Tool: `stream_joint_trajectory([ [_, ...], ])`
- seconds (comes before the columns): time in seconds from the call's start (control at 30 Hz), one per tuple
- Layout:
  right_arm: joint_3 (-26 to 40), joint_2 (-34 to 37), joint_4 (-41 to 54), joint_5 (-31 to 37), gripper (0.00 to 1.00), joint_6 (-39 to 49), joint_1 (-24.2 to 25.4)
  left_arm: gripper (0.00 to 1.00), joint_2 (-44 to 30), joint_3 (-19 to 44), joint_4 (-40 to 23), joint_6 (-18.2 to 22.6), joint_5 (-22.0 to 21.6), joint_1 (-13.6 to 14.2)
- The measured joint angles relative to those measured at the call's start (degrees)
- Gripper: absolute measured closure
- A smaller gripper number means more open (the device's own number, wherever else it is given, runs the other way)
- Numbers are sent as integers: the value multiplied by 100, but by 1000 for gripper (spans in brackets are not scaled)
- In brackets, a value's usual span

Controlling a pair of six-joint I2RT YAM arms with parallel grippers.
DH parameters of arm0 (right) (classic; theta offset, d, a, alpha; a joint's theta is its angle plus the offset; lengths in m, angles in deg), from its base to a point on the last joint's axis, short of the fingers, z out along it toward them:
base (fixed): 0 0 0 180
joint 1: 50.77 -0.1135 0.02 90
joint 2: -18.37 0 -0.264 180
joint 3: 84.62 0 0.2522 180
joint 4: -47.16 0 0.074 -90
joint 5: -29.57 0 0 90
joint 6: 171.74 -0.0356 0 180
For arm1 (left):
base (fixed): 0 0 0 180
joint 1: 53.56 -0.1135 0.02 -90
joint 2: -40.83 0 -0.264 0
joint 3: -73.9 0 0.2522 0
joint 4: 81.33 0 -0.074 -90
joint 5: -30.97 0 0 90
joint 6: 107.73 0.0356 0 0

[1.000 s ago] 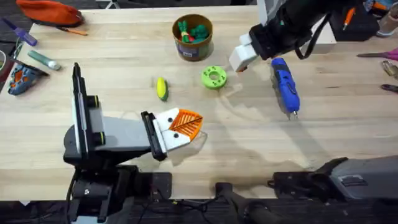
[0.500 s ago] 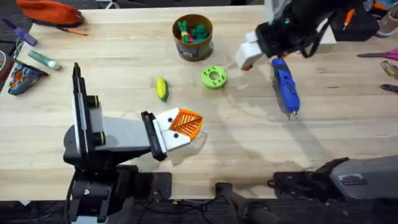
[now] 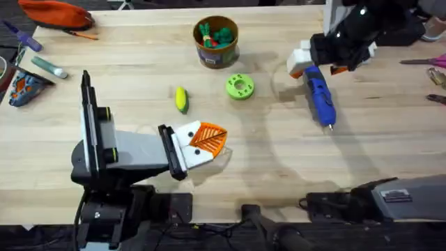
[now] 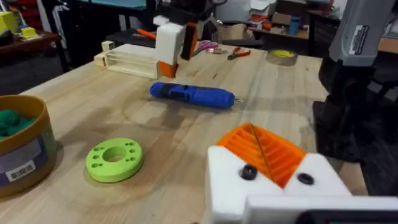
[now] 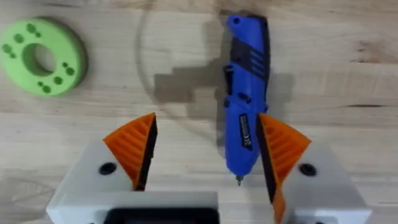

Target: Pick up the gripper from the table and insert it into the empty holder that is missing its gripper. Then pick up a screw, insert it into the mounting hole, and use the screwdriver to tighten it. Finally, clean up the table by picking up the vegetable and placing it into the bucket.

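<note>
While right tool (image 5: 205, 155) gapes empty over screwdriver (image 3: 320, 95), green disc (image 3: 240, 86) nearby, left tool (image 3: 202, 143) closed.

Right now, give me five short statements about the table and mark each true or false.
1. The screwdriver lies flat on the table. True.
2. The right gripper is shut on the screwdriver. False: its jaws are open, with the screwdriver lying between them on the wood.
3. The corn is already in the bucket. False: it lies on the table, left of the green disc.
4. The bucket holds green and orange toy vegetables. True.
5. The left gripper has its orange pads together, holding nothing. True.
</note>
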Motion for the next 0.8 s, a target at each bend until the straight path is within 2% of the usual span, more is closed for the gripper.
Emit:
stream_joint_trajectory([
  [0.17,-350,2,-295,2,126,310,379,988,0,0,0,-1,1,0],
  [0.4,-381,360,-562,26,125,719,889,988,0,0,0,-1,1,0],
  [0.8,-385,1428,-787,46,126,824,934,988,0,0,0,-1,1,0],
])
